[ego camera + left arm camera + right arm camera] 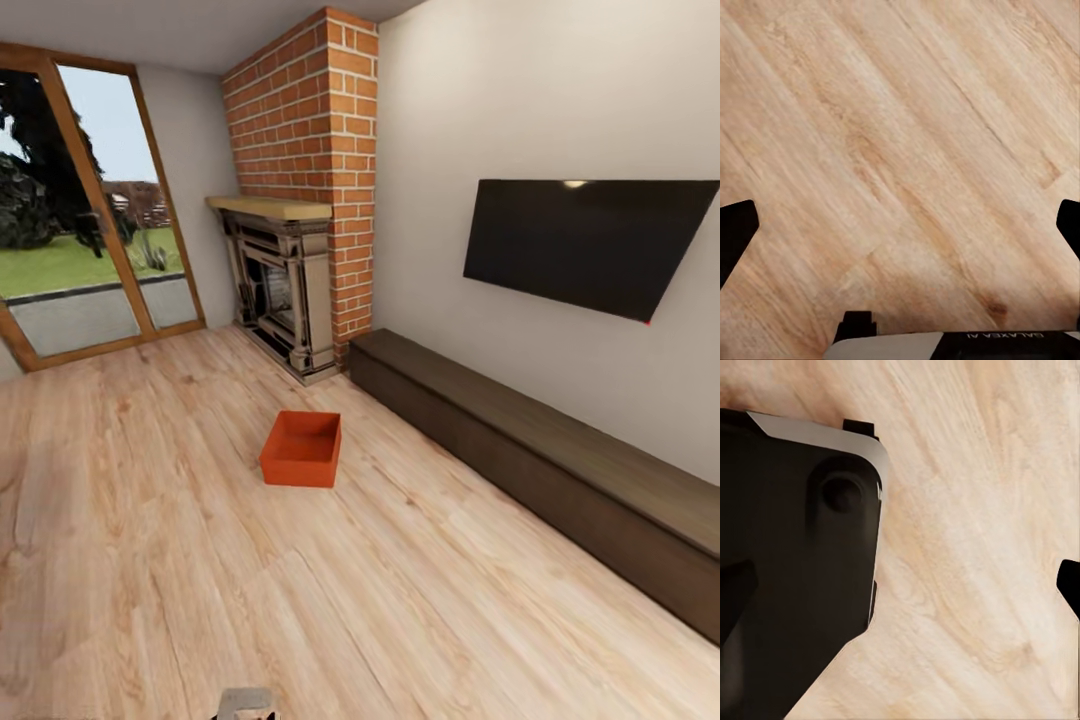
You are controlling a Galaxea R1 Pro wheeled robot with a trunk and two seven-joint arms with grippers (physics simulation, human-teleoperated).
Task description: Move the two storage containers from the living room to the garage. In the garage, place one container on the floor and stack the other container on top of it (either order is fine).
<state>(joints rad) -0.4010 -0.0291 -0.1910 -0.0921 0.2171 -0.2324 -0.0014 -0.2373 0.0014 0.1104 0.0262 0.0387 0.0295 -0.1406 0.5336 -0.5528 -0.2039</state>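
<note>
- Orange-red plastic catches the eye: one storage container (301, 449) sits on the light wood plank floor (150, 560) of the living room, out in the open, between the brick fireplace (290, 200) and the robot, with the long dark cabinet (560, 470) off to one side under the black TV (590, 243).
- Open-topped, upright, and as far as the head view shows, nothing inside it.
- Just the one bin on show, and it is well apart from the robot.
- Left gripper (900, 225): dark fingertips (735, 232) stand wide at either edge of its wrist view, planks between them, so released and holding nothing.
- Right gripper (900, 585): one fingertip (1071, 585) at the far edge, wood below, dark robot bodywork (787, 562) crowding the other side; jaws read as spread and unloaded.
- Risks, as I judge them: driving in too fast could nudge the light bin along the smooth planks; thin walls may flex or slip in a one-sided pinch; the cabinet is close enough to clip on the turn.
</note>
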